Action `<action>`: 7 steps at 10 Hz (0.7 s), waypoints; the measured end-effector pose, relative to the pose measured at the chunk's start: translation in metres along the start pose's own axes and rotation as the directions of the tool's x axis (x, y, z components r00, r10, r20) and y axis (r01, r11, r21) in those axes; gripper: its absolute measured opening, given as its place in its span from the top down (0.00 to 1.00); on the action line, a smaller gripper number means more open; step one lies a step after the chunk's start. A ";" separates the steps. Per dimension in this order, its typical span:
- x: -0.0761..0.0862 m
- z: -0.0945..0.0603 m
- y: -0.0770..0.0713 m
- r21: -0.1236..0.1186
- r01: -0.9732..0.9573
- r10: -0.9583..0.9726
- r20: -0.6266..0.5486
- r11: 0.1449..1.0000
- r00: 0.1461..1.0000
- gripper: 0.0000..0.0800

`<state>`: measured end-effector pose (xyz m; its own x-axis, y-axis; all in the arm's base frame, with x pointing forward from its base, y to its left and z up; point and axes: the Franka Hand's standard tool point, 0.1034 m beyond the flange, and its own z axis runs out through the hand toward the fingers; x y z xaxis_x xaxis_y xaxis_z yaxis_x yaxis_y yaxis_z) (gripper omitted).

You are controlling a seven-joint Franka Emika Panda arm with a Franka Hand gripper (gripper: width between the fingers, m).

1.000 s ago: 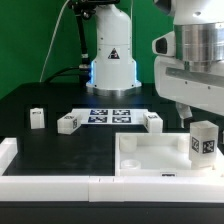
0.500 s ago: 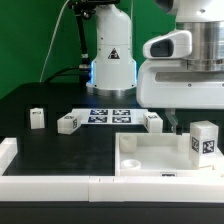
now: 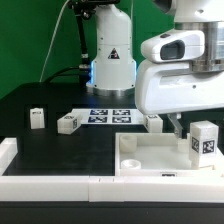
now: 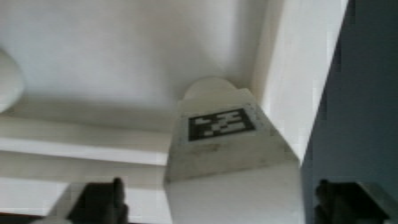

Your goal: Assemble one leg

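A white leg (image 3: 204, 141) with a black-and-white tag stands upright in the corner of the white tabletop (image 3: 145, 157) at the exterior view's right. My gripper (image 3: 177, 126) hangs over it. In the wrist view the same leg (image 4: 224, 135) lies ahead of my open gripper (image 4: 217, 205). Both dark fingertips (image 4: 98, 202) are wide apart and touch nothing. Three look-alike legs lie on the black table: one (image 3: 37, 118) at the exterior view's left, one (image 3: 67, 123) beside it, one (image 3: 152, 121) behind the tabletop.
The marker board (image 3: 110, 115) lies flat behind the legs. A low white wall (image 3: 50, 182) runs along the table's front and the exterior view's left. The robot base (image 3: 112, 60) stands at the back.
My gripper has turned in place over the standing leg. The legs and tabletop have not moved.
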<state>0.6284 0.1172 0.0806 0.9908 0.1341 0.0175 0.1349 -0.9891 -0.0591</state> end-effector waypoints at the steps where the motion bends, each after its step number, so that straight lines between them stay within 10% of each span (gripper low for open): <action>1: 0.000 0.000 0.000 0.002 -0.043 0.043 0.000 0.999 0.999 0.47; 2: 0.000 0.001 -0.001 0.007 -0.103 0.103 -0.002 0.995 0.995 0.64; 7: -0.001 0.002 0.003 0.035 -0.794 0.793 0.025 0.607 0.608 0.64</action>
<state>0.6282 0.1147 0.0783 0.7100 -0.7016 -0.0608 -0.7041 -0.7051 -0.0845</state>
